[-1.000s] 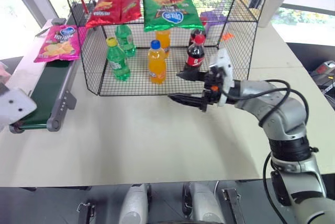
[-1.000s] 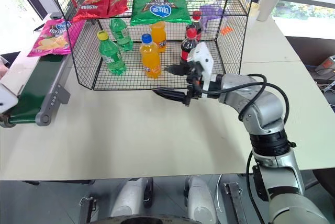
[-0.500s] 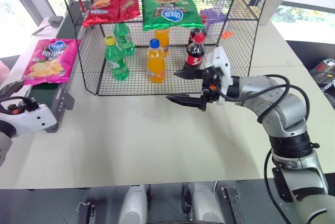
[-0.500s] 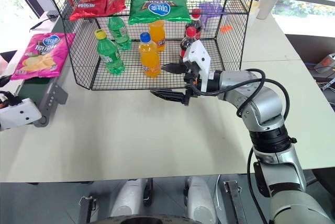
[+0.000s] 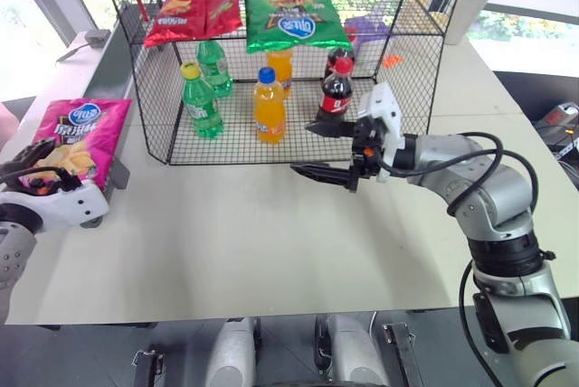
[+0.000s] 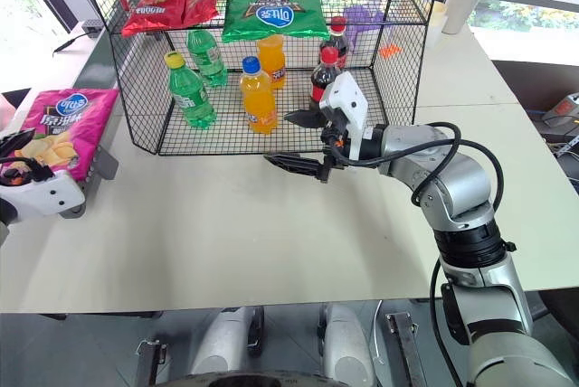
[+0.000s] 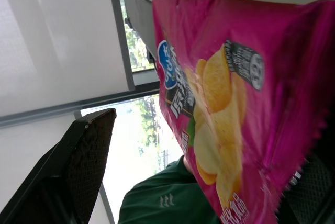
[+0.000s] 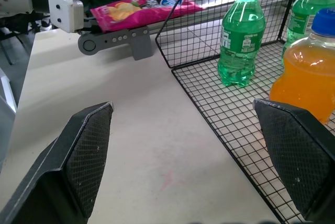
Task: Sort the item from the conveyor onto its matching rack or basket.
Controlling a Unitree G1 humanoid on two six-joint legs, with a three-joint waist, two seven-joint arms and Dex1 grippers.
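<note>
The item, a magenta-pink crisp bag (image 5: pixel 80 132) with a blue oval logo, lies flat at the near end of the conveyor (image 8: pixel 112 40). My left gripper (image 5: pixel 41 179) is open at the bag's near edge. In the left wrist view the bag (image 7: pixel 235 103) reaches between the two black fingers (image 7: pixel 68 177); whether they touch it I cannot tell. My right gripper (image 5: pixel 312 148) hangs open and empty in front of the rack (image 5: pixel 163 98), a black wire cage. Its upper shelf carries red bags (image 5: pixel 194 7) and a green bag (image 5: pixel 294 12).
Green, orange and cola bottles (image 5: pixel 270 107) stand on the cage floor. A steel tumbler (image 5: pixel 472 3) stands at the table's back right. A person in a green shirt (image 7: pixel 157 203) sits beyond the conveyor. Bare tabletop (image 5: pixel 253 233) lies in front of the cage.
The pink bag has ridden down the belt to its near end. My left gripper has come down and forward to the bag's near edge. The right arm has kept still.
</note>
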